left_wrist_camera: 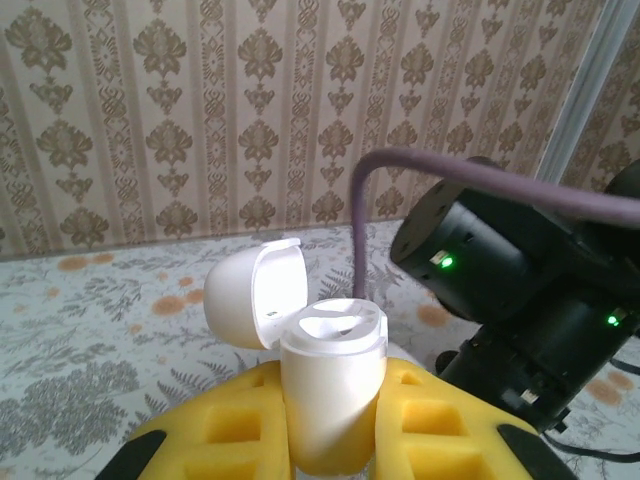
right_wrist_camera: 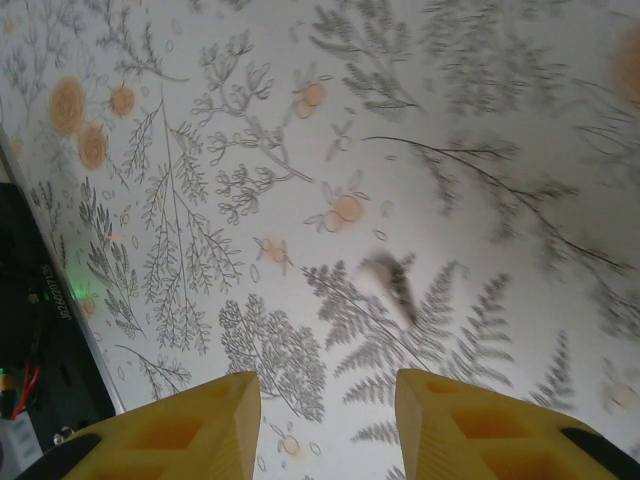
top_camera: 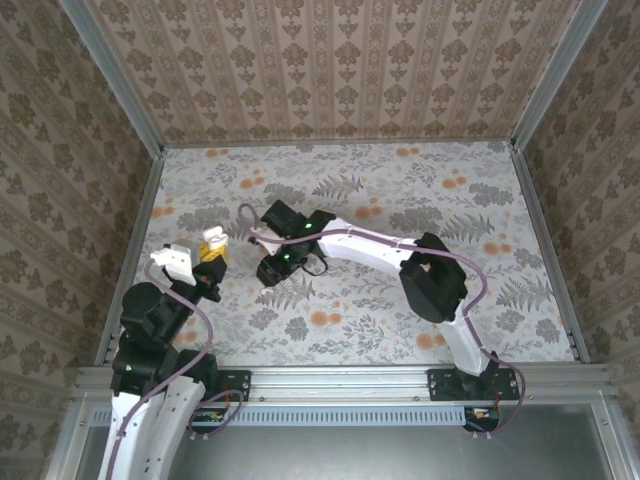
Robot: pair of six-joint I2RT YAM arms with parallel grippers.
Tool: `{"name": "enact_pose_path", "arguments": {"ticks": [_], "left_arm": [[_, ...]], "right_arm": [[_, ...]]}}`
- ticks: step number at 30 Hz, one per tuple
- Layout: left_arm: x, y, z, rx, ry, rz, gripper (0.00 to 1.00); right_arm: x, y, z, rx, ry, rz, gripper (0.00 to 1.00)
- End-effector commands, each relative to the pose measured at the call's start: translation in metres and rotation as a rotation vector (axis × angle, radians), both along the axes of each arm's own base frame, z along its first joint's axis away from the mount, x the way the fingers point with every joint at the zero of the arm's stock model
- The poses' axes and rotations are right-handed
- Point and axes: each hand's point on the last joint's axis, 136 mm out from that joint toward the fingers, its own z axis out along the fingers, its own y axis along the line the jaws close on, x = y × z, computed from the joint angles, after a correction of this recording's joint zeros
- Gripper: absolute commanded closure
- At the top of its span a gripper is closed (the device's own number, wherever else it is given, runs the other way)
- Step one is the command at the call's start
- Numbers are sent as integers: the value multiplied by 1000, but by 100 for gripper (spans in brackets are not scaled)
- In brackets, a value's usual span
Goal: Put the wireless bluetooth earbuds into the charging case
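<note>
The charging case (left_wrist_camera: 335, 380) is white and stands upright with its lid (left_wrist_camera: 255, 295) flipped open to the left. My left gripper (left_wrist_camera: 330, 430) is shut on the case body between its yellow fingers (left_wrist_camera: 225, 425). From above, the case (top_camera: 215, 239) sits at the tip of the left gripper (top_camera: 213, 252), at the table's left. One small white earbud (right_wrist_camera: 388, 285), blurred, lies on the floral table just ahead of my right gripper (right_wrist_camera: 328, 400). That gripper is open with nothing between its jaws and hovers above the table. In the top view it (top_camera: 271, 270) points down right of the case.
The right arm's black wrist (left_wrist_camera: 500, 290) with green lights and a purple cable (left_wrist_camera: 450, 170) is close to the held case on its right. Patterned walls (top_camera: 340, 60) enclose the floral table (top_camera: 420, 200). A black part (right_wrist_camera: 40, 330) lies at the left of the right wrist view.
</note>
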Motion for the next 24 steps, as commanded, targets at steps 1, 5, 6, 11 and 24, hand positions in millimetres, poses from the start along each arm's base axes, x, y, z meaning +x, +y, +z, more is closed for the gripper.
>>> {"name": "enact_pose_path", "arguments": {"ticks": [1, 5, 6, 11, 24], "left_arm": [[-10, 9, 11, -4, -11, 38, 100], [-16, 13, 12, -6, -20, 48, 100], [-17, 13, 13, -7, -20, 49, 100], [-21, 16, 10, -12, -20, 57, 100], [-17, 15, 2, -23, -3, 62, 100]], "right_arm": [[-10, 4, -13, -91, -19, 63, 59], [-7, 13, -31, -129, -18, 78, 58], [-7, 15, -35, -137, -20, 82, 58], [-6, 23, -49, -186, -51, 111, 56], [-7, 18, -78, -305, -93, 172, 53]]}}
